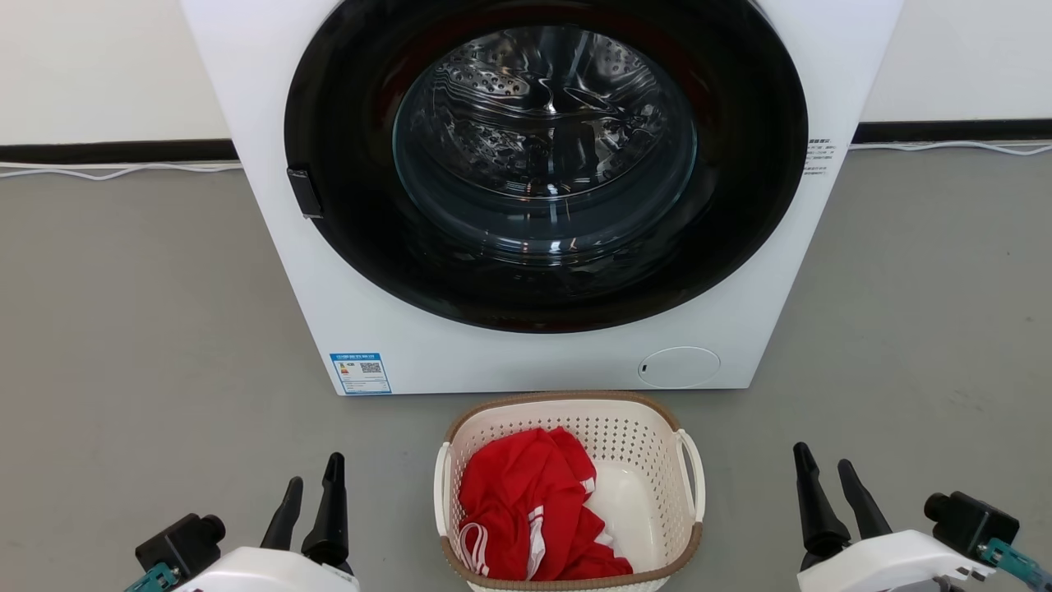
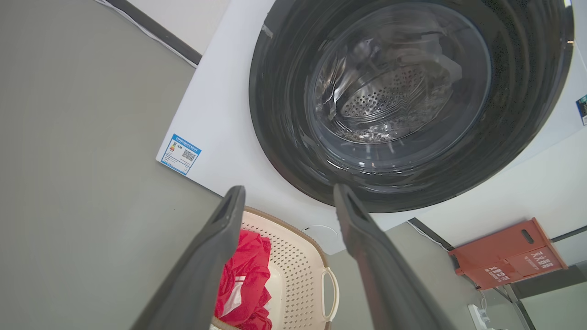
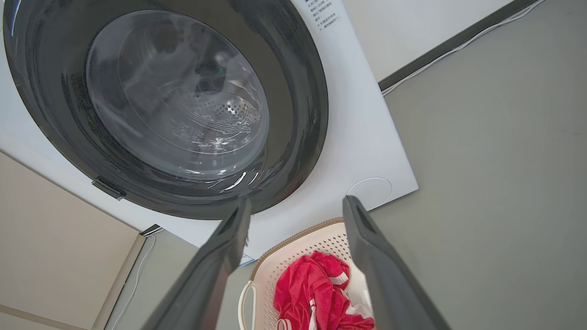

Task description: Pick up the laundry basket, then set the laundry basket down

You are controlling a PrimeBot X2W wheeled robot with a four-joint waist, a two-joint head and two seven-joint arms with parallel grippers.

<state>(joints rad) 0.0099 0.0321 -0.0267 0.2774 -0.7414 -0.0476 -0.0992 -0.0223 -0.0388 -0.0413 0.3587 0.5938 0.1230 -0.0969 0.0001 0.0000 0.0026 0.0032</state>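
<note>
As both hands (image 1: pixel 314 470) (image 1: pixel 823 456) gape, laundry basket (image 1: pixel 633 440) sits between.

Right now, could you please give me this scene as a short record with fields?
Basket: on the floor before the washer, unheld
Contents: red garment, heaped toward its left
Washer: door shut, no laundry seen inside
Left gripper: open, left of basket, clear of it
Right gripper: open, right of basket, clear of it
</note>
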